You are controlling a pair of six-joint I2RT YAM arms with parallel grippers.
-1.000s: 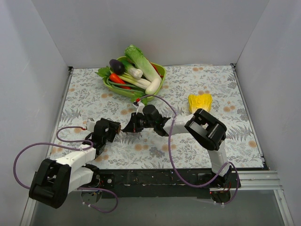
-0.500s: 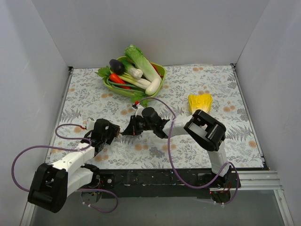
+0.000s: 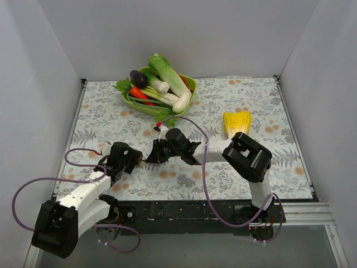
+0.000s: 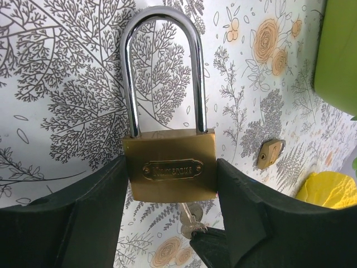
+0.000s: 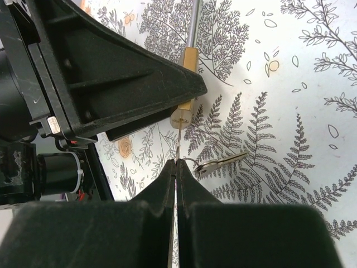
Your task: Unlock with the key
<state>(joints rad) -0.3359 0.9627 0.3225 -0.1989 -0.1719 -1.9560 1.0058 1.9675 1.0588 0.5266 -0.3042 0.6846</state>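
The larger brass padlock with a silver shackle is held just above the mat. My left gripper is shut on its body from both sides. The key, a thin grey blade, runs from my right fingertips up to the padlock's bottom face; I cannot tell how deep it sits. My right gripper is shut on the key. It also shows under the padlock in the left wrist view. In the top view the left gripper and right gripper meet tip to tip.
A second key hangs on the ring beside my right fingertips. The small brass padlock lies to the right on the mat. A green bowl of vegetables stands at the back. A yellow object lies to the right.
The right gripper has shifted slightly left and nearer, staying against the left gripper. The left arm has swung a little. Both grips are unchanged.
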